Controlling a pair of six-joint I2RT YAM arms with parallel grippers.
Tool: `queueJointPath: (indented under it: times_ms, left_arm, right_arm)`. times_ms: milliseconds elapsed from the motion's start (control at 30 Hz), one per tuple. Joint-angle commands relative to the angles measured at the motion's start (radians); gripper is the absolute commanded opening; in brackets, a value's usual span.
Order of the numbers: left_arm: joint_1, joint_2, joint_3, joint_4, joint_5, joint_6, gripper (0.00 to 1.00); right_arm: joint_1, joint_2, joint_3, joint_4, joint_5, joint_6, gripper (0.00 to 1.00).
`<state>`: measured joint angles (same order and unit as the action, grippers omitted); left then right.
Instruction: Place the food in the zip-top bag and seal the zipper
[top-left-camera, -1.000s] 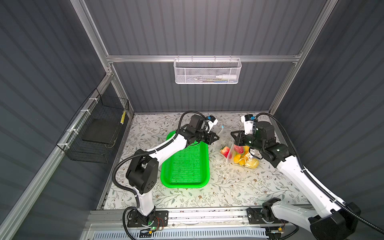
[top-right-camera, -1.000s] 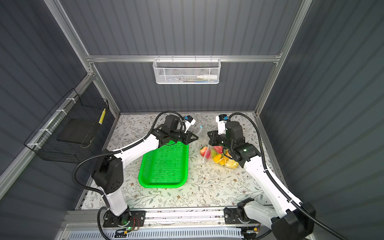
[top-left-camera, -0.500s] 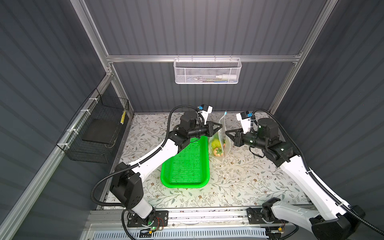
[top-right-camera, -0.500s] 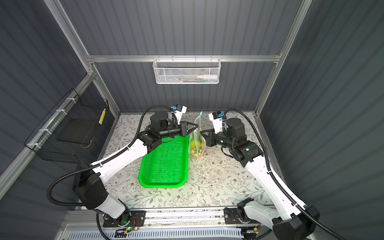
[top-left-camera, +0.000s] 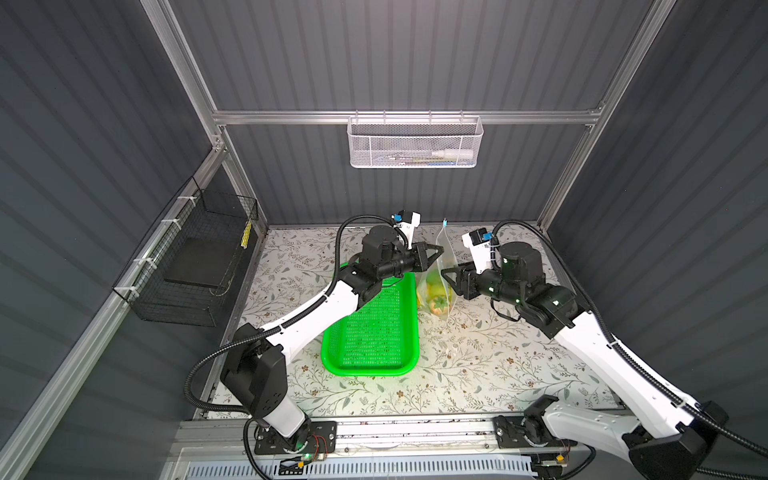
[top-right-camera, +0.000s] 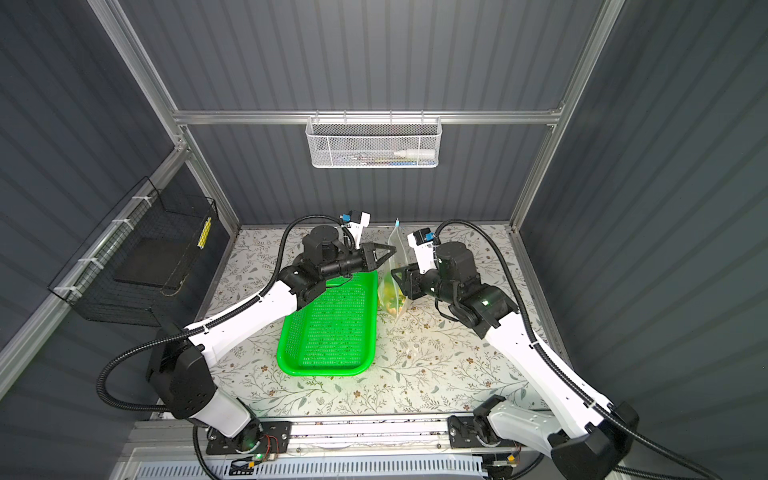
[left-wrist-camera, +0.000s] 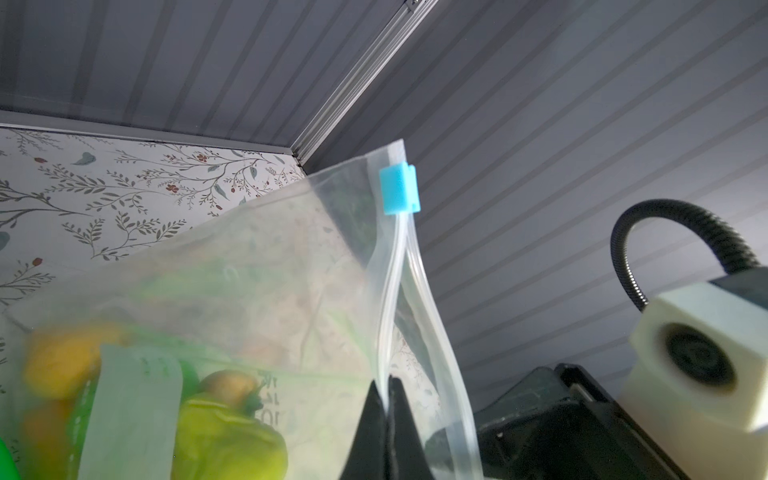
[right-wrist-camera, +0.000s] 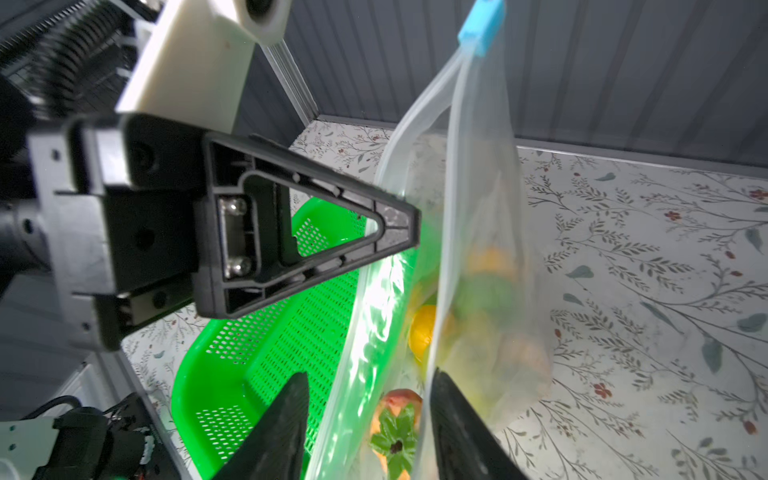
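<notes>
1. two grippers meet at the zip-top bag (top-left-camera: 434, 286), which hangs upright between the arms in both top views, just beside the long right edge of the green basket (top-left-camera: 365, 371).
2. left gripper (left-wrist-camera: 388, 401): jaws pinched together on one strip of the zipper (left-wrist-camera: 390, 299), partway down from the top corner. the bag hangs by that lip.
3. slider tab (left-wrist-camera: 399, 189): light blue, at the bag's top corner. below it the two zipper strips split apart, so the mouth stands open along that edge.
4. right gripper (right-wrist-camera: 368, 374): jaws apart, straddling the open edge of the bag and not clamped on it. one fingertip (right-wrist-camera: 451, 415) looks to lie against the film; the opposite one stands clear.
5. food (right-wrist-camera: 420, 328): bunched in the lower part of the bag. a yellow round piece, green ones and a reddish-orange piece (right-wrist-camera: 395, 428) with a green leafy cap show through the film. it is blurred in the left wrist view.
6. pale label (left-wrist-camera: 133, 411) on the bag's side, in front of the fruit.
7. the bag's bottom hangs close to the floral table cover (top-left-camera: 478, 374); cannot tell whether it rests there.
</notes>
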<state>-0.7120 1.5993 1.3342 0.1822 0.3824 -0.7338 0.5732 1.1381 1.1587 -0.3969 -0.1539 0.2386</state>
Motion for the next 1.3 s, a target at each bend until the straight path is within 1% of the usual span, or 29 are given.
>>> queueJointPath:
  times_ms: [0, 200, 367, 500, 667, 767, 867, 900, 933, 967, 1000, 1033, 1100, 1133, 1200, 1267]
  left_arm:
    - [0.000, 0.016, -0.002, 0.045, -0.025, -0.028, 0.00]
    - [0.000, 0.015, -0.012, 0.051, -0.046, -0.060, 0.00]
    - [0.000, 0.006, -0.032, 0.073, -0.086, -0.083, 0.00]
    - [0.001, 0.001, -0.042, 0.077, -0.096, -0.095, 0.00]
    - [0.000, -0.003, -0.059, 0.098, -0.111, -0.122, 0.00]
    - [0.000, 0.005, -0.058, 0.109, -0.108, -0.140, 0.00]
    - [0.000, 0.012, -0.058, 0.126, -0.088, -0.152, 0.00]
    - [0.001, 0.017, -0.055, 0.132, -0.076, -0.151, 0.04]
    - [0.000, 0.019, -0.049, 0.134, -0.062, -0.140, 0.14]
    - [0.002, 0.020, -0.041, 0.134, -0.046, -0.126, 0.26]
    - [0.005, 0.020, -0.033, 0.128, -0.017, -0.110, 0.44]
    - [0.010, 0.016, -0.028, 0.120, -0.012, -0.099, 0.58]
    - [0.025, 0.000, -0.026, 0.108, -0.012, -0.073, 0.75]
    - [0.035, -0.012, -0.027, 0.099, -0.018, -0.056, 0.82]
    - [0.057, -0.037, -0.023, 0.060, -0.035, -0.003, 0.91]
    - [0.078, -0.054, -0.005, -0.005, -0.061, 0.072, 0.97]
  right_arm:
    - [0.045, 0.040, 0.055, -0.065, 0.142, -0.046, 0.51]
    - [0.116, 0.118, 0.140, -0.148, 0.283, -0.074, 0.58]
    - [0.159, 0.190, 0.206, -0.200, 0.413, -0.083, 0.56]
    - [0.177, 0.237, 0.251, -0.237, 0.489, -0.088, 0.49]
    - [0.188, 0.265, 0.271, -0.252, 0.528, -0.089, 0.38]
    - [0.188, 0.269, 0.272, -0.245, 0.537, -0.088, 0.27]
    - [0.188, 0.270, 0.271, -0.229, 0.507, -0.098, 0.16]
    - [0.188, 0.272, 0.269, -0.227, 0.502, -0.099, 0.12]
    - [0.188, 0.275, 0.271, -0.227, 0.501, -0.102, 0.08]
    - [0.188, 0.276, 0.271, -0.227, 0.505, -0.106, 0.05]
    - [0.187, 0.276, 0.272, -0.227, 0.510, -0.113, 0.02]
    - [0.186, 0.275, 0.271, -0.228, 0.511, -0.120, 0.00]
    - [0.181, 0.269, 0.273, -0.228, 0.508, -0.124, 0.00]
    - [0.179, 0.266, 0.275, -0.229, 0.503, -0.125, 0.00]
    - [0.172, 0.257, 0.278, -0.232, 0.486, -0.134, 0.00]
    - [0.163, 0.246, 0.277, -0.229, 0.449, -0.159, 0.00]
